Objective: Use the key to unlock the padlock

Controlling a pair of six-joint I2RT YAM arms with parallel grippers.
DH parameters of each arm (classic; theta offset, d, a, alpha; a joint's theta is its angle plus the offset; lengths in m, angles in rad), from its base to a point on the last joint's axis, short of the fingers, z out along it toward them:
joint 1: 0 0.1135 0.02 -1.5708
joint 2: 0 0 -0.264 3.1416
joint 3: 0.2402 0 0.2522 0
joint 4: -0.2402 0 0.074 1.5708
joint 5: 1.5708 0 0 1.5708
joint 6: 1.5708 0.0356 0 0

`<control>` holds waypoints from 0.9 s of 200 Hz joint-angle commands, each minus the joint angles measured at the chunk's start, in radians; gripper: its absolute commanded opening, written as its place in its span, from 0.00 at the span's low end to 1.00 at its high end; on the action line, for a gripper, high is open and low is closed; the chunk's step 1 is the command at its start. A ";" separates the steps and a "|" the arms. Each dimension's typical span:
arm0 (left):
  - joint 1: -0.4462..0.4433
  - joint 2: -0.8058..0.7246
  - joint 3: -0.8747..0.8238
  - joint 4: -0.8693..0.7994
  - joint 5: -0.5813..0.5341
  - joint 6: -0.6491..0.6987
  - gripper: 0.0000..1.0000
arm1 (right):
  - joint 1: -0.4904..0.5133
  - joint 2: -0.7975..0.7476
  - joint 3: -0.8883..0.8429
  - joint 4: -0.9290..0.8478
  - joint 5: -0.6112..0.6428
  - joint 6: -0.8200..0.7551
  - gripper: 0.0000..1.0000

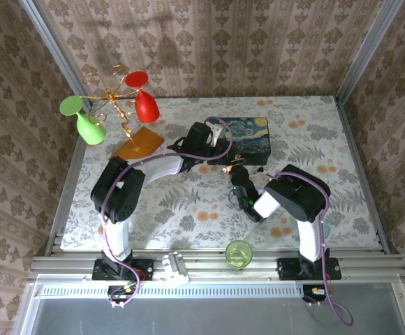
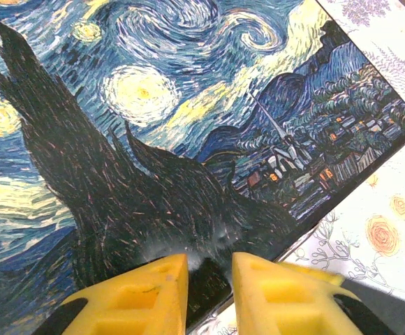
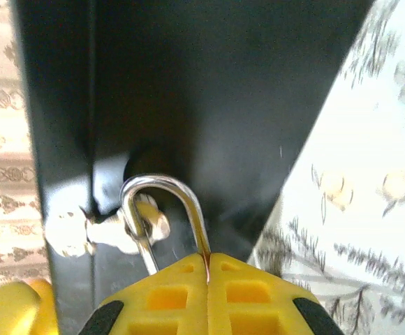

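Right wrist view: we log padlock [image 3: 158, 181] hooked through box [image 3: 223, 105] clasp [image 3: 112, 234], its body hidden under right gripper [image 3: 208, 259], pinched on it. Left wrist view: left gripper [image 2: 209, 272], fingers slightly apart, on box top.

Beige damask wallpaper [image 1: 258, 42] covering the back and side walls, aluminium corner posts [image 1: 362, 49] slanting up at the edges, a pale fern-and-flower tablecloth [image 1: 188, 202] lying over the table, metal rails [image 1: 370, 265] running along the near edge, soft shadows falling on the back wall.
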 commanded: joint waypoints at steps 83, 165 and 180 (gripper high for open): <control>0.028 0.028 -0.113 -0.224 0.011 -0.053 0.23 | -0.162 -0.232 -0.121 -0.194 -0.131 -0.266 0.00; 0.023 0.019 -0.091 -0.205 0.026 -0.061 0.23 | -0.307 -0.371 -0.110 -0.428 -0.554 -0.550 0.43; 0.020 0.015 -0.093 -0.201 0.024 -0.063 0.23 | -0.308 -0.325 -0.125 -0.299 -0.612 -0.535 0.49</control>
